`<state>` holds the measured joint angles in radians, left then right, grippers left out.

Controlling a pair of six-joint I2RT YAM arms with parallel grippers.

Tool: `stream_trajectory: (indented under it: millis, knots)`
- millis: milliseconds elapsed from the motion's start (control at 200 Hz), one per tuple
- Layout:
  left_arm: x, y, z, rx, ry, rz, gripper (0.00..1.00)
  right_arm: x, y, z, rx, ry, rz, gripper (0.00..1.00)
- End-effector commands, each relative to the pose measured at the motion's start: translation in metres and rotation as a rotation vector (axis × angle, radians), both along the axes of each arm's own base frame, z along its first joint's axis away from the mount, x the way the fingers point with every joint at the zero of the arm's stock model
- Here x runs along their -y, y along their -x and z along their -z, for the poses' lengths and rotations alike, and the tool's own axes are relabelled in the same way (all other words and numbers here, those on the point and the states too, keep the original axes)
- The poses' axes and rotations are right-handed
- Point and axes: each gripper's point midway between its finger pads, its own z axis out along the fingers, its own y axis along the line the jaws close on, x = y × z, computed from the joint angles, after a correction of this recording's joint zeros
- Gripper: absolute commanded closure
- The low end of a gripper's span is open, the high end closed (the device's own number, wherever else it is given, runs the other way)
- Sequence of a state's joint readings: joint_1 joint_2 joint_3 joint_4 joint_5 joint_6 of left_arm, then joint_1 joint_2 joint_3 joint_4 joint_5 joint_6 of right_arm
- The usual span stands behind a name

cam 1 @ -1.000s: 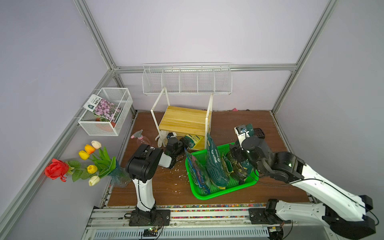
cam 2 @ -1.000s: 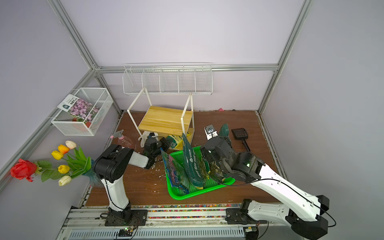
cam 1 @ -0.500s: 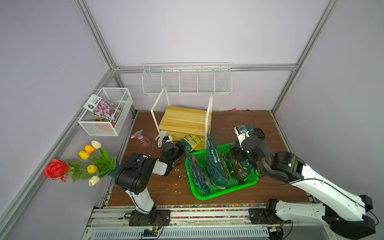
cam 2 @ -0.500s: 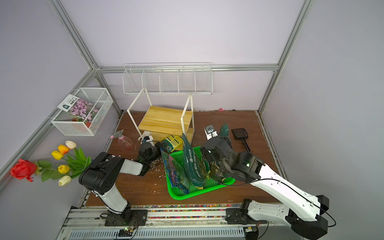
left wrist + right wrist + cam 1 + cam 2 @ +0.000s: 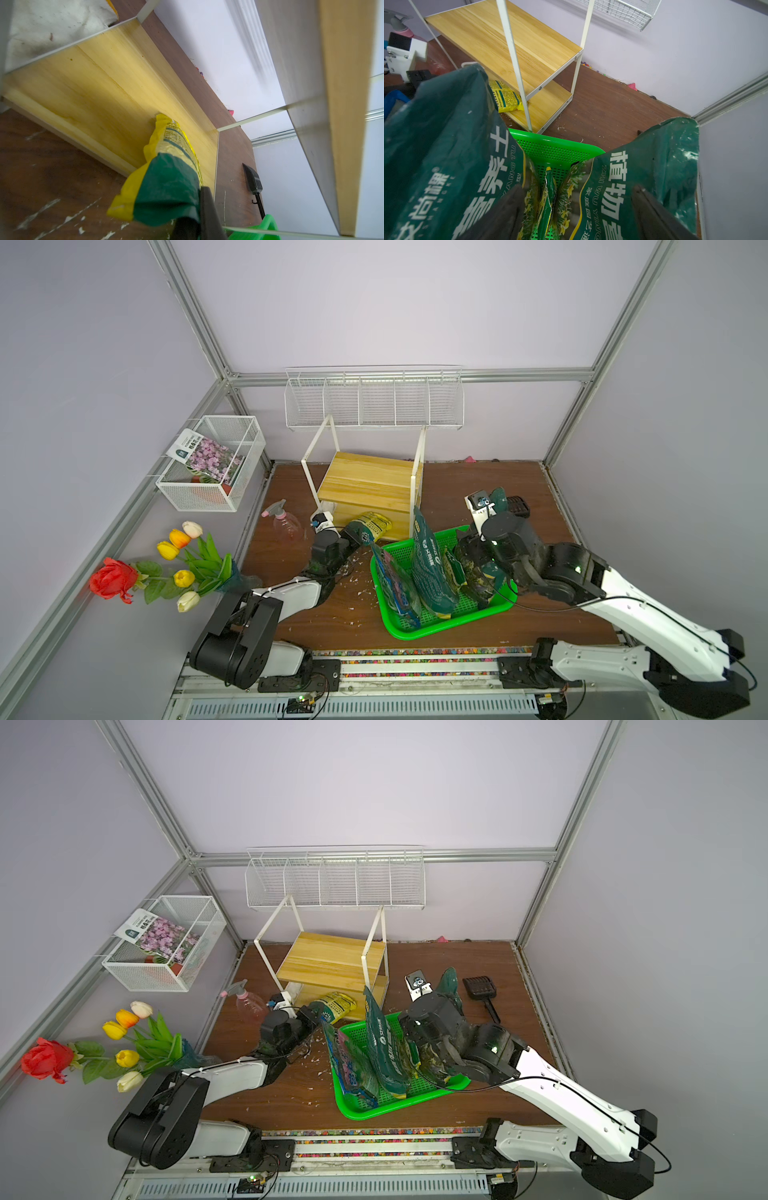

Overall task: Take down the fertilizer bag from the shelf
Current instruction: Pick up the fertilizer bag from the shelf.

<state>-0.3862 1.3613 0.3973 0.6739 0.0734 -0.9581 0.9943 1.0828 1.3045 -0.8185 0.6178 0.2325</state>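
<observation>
Fertilizer bag (image 5: 170,178), crinkly plastic, pinched by left fingers (image 5: 206,203), touching wooden shelf (image 5: 93,87).

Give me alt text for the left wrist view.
The left hand is shut on the green end of a yellow-and-green fertilizer bag whose far end lies on the lower board of the shelf. A black scoop and green tray lie beyond.
</observation>
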Motion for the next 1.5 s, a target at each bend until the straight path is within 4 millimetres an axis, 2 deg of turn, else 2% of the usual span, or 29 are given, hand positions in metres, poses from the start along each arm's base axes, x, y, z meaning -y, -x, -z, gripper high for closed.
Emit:
stream_trajectory:
  millis: [0,235,360,585,620,785,955,1165,1260,1495]
  knots:
    - [-0.006,0.001,-0.023,0.068,-0.030,-0.011,1.00,-0.009,0.000,-0.010,0.015,-0.007,-0.056,0.16]
    - [-0.015,0.019,-0.053,0.113,-0.050,-0.015,1.00,-0.020,0.000,-0.023,0.048,0.013,-0.107,0.17]
    - [-0.021,0.032,-0.070,0.132,-0.056,-0.015,1.00,-0.037,0.003,-0.029,0.074,0.047,-0.184,0.18]
    - [-0.030,0.060,-0.113,0.171,-0.070,0.002,1.00,-0.088,0.019,-0.039,0.122,0.082,-0.373,0.17]
    - [-0.032,0.067,-0.130,0.204,-0.057,0.005,1.00,-0.096,0.023,-0.041,0.125,0.070,-0.405,0.17]
    - [-0.036,0.089,-0.178,0.271,-0.027,0.027,1.00,-0.141,0.041,-0.055,0.169,0.046,-0.548,0.17]
    - [-0.030,0.105,-0.212,0.302,0.031,0.084,1.00,-0.183,0.052,-0.057,0.219,0.089,-0.631,0.14]
    - [-0.017,0.116,-0.251,0.360,0.165,0.169,1.00,-0.220,0.050,-0.058,0.278,0.089,-0.676,0.12]
    - [-0.010,0.120,-0.261,0.360,0.186,0.211,1.00,-0.232,0.048,-0.063,0.303,0.079,-0.689,0.11]
    - [-0.005,0.124,-0.261,0.359,0.215,0.232,1.00,-0.256,0.046,-0.059,0.290,0.080,-0.719,0.13]
